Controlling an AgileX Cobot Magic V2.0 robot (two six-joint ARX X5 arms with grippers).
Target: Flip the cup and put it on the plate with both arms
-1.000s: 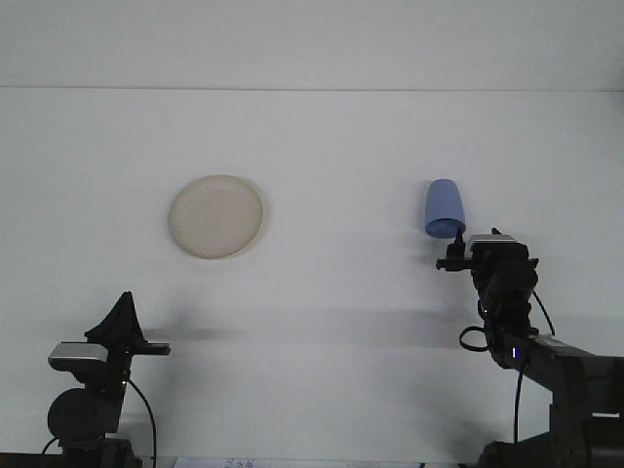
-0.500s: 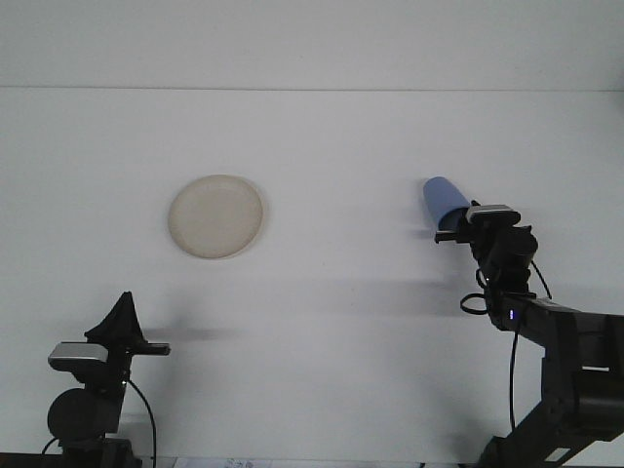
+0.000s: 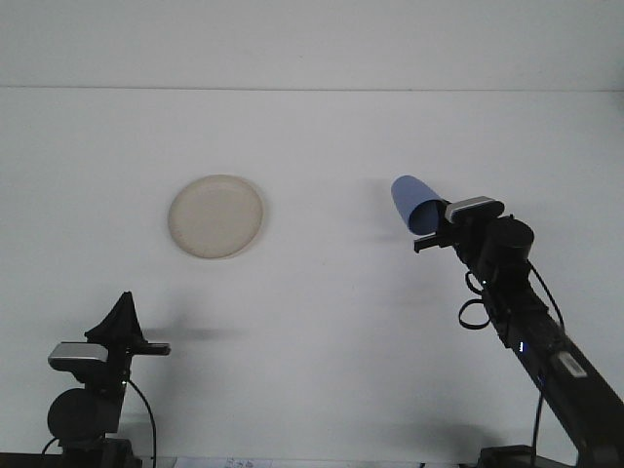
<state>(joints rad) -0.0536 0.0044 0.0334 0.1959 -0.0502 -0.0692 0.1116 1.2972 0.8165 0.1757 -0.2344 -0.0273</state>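
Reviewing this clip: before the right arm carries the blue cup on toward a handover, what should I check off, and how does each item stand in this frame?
1. Blue cup held by right end effector: ok, gripped near its rim.
2. Cup off the table: ok, lifted and tilted, closed end up-left.
3. Cup fully flipped upright: not ok.
4. Plate bare, ready to receive: ok.
5. Left end effector positioned to take the cup: not ok, parked low at near left.
6. Left end effector open: not ok, closed.
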